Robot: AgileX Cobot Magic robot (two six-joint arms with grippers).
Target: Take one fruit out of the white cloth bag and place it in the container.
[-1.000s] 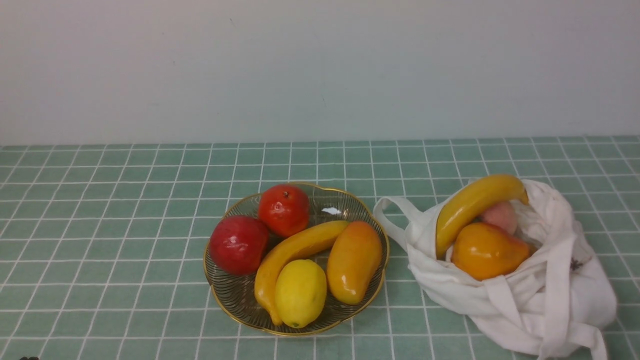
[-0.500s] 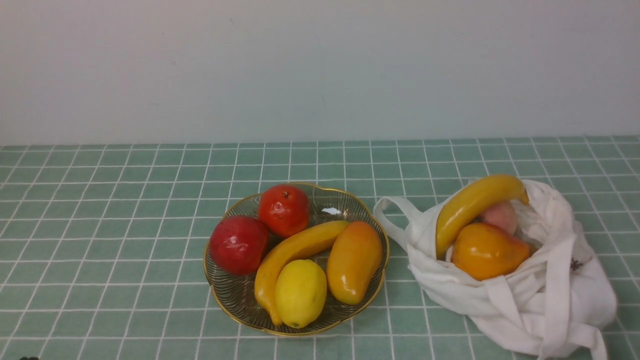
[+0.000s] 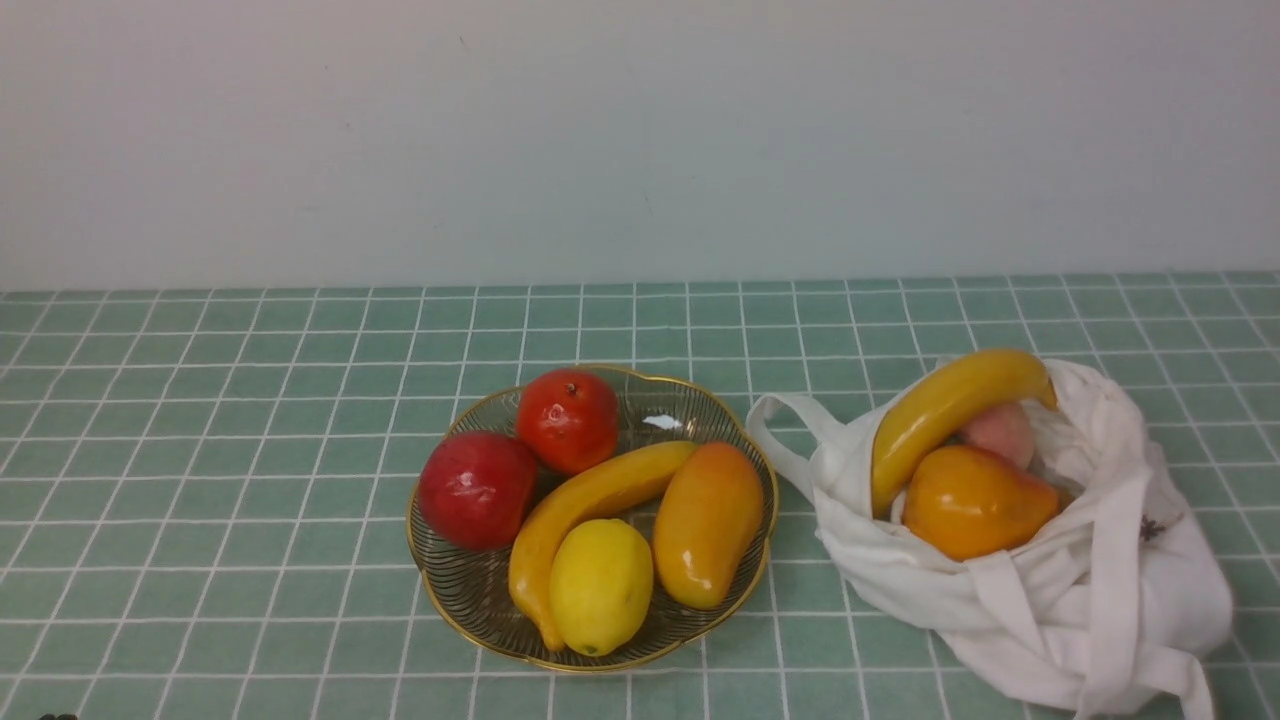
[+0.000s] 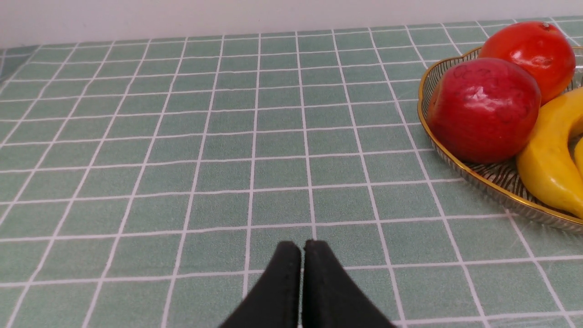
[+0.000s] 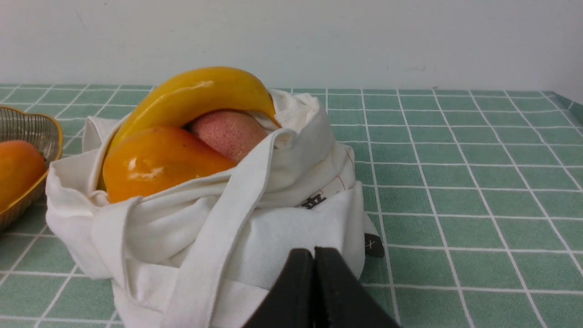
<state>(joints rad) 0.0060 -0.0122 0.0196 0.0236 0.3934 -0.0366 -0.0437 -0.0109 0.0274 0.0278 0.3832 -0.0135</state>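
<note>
Front view: neither arm is in shot. The container (image 3: 436,570) sits mid-table on the green tiled cloth (image 3: 200,450). The lemon (image 3: 600,587) lies inside it at the near edge, touching a banana (image 3: 590,500) on its left and just beside a mango (image 3: 707,523) on its right. A red apple (image 3: 477,489) and an orange-red round fruit (image 3: 567,419) fill the far-left part of the bowl. The white cloth bag (image 3: 1100,590) slumps to the right of the container, close but apart, mouth open. A second banana (image 3: 950,405) arches over an orange pear-shaped fruit (image 3: 975,500), with a pink fruit (image 3: 1000,432) behind them.

Left wrist view: left gripper (image 4: 302,248) has its black fingers pressed together, nothing between them, low over bare cloth (image 4: 182,136). The container's gold rim (image 4: 460,166) is off to one side, well apart from the tips. Apple (image 4: 483,109), round fruit (image 4: 530,57) and banana (image 4: 549,168) show; only a sliver of the lemon is in frame here.

Right wrist view: right gripper (image 5: 314,255) is also closed and empty, its tips just in front of the bag's side (image 5: 282,241); contact can't be told. Banana (image 5: 196,95), pear-shaped fruit (image 5: 159,161) and pink fruit (image 5: 230,132) sit in the bag mouth above the tips. Container edge (image 5: 32,132) and mango (image 5: 16,171) are at the frame's side.
</note>
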